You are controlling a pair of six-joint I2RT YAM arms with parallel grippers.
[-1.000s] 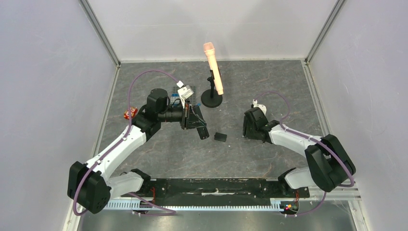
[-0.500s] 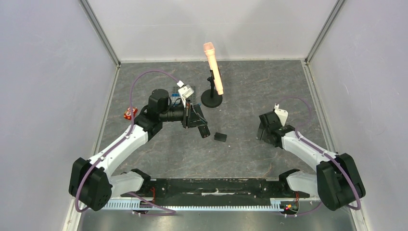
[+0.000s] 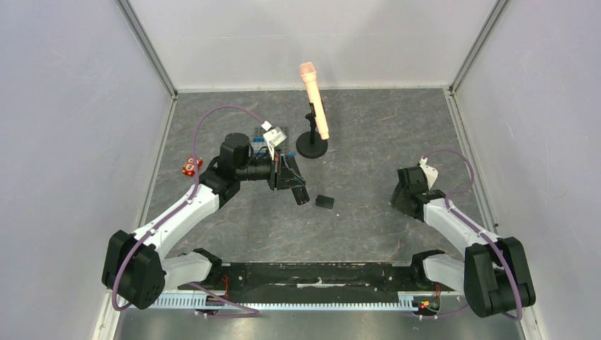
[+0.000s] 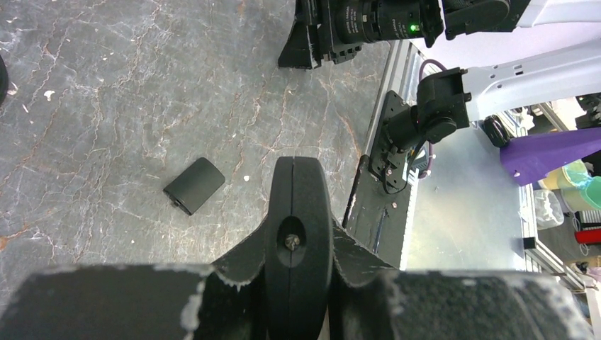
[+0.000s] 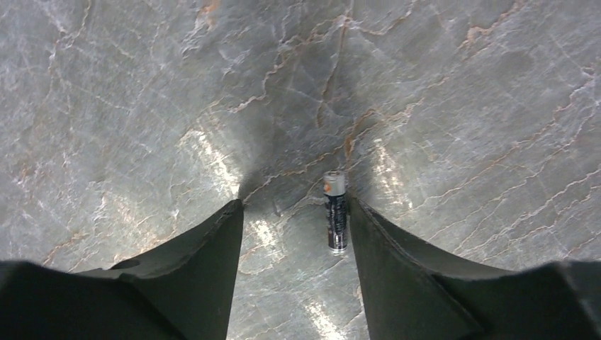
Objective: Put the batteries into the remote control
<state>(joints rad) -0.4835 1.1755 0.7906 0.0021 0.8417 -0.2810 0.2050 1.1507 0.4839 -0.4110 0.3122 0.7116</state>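
My left gripper [image 3: 285, 176] is shut on the remote control [image 3: 300, 194], a slim black bar held on edge above the table. In the left wrist view I see the remote [image 4: 298, 212] end-on between the two fingers. Its small black back cover [image 3: 324, 202] lies on the table just right of it and shows in the left wrist view [image 4: 194, 185]. My right gripper [image 3: 405, 196] is low over the table, open [image 5: 294, 212]. One battery [image 5: 335, 212], dark with a pale tip, lies flat on the table close to the right finger. No other battery shows.
A peach microphone [image 3: 314, 99] on a black stand [image 3: 312, 148] is at the back centre. A small red piece [image 3: 189, 168] lies at the left. Blue and white small parts [image 3: 264, 134] sit behind the left gripper. Grey walls enclose the table.
My right arm has swung to the right, away from the middle, to the table's right side. My left arm holds the remote in nearly the same place.
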